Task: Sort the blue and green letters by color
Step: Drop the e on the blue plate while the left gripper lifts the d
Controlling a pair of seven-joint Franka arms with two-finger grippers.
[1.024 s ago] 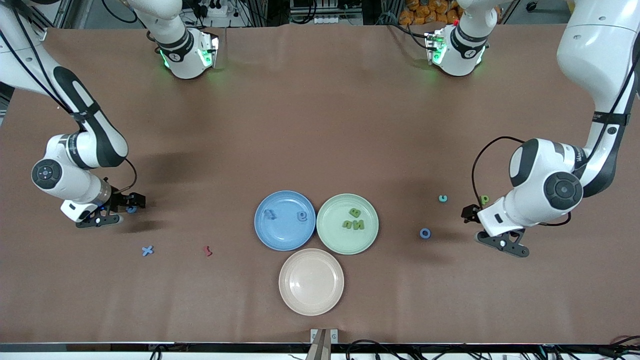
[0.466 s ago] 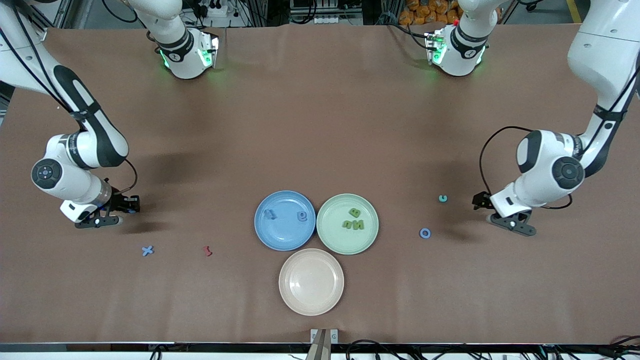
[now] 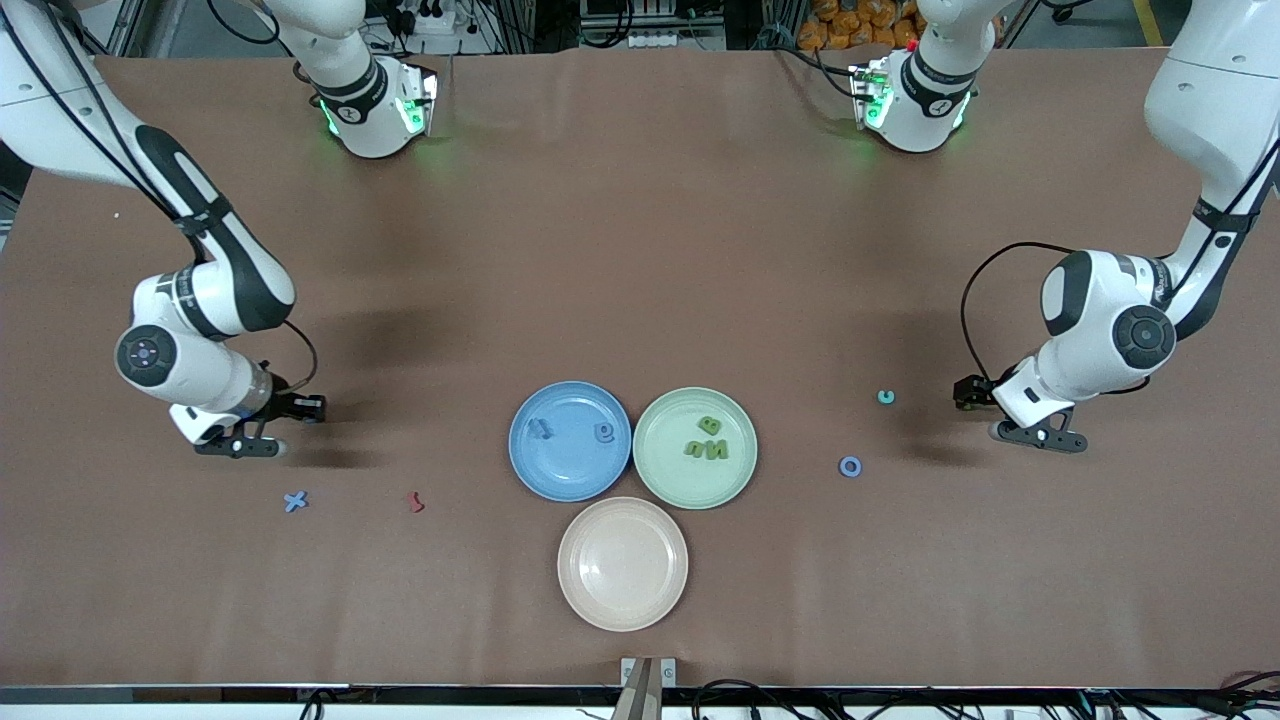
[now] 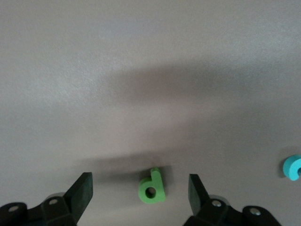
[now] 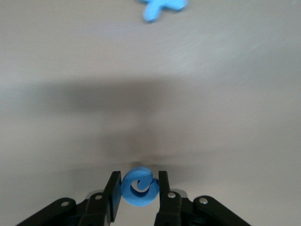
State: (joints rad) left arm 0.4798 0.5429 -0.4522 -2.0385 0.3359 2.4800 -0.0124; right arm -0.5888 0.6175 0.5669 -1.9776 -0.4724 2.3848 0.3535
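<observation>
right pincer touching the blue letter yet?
Touching. The right wrist view shows the right pincer shut on the blue curled letter, both fingers pressed against its sides with no gap, above the table.

Place: a robotics lab.
Bench: brown covered table (image 3: pixel 640 250), 2 white arm bases (image 3: pixel 375 110) glowing green along the top of the frame.
Upper edge: power strips (image 3: pixel 655 38), cables, metal framing.
Lower edge: more cables (image 3: pixel 760 695).
</observation>
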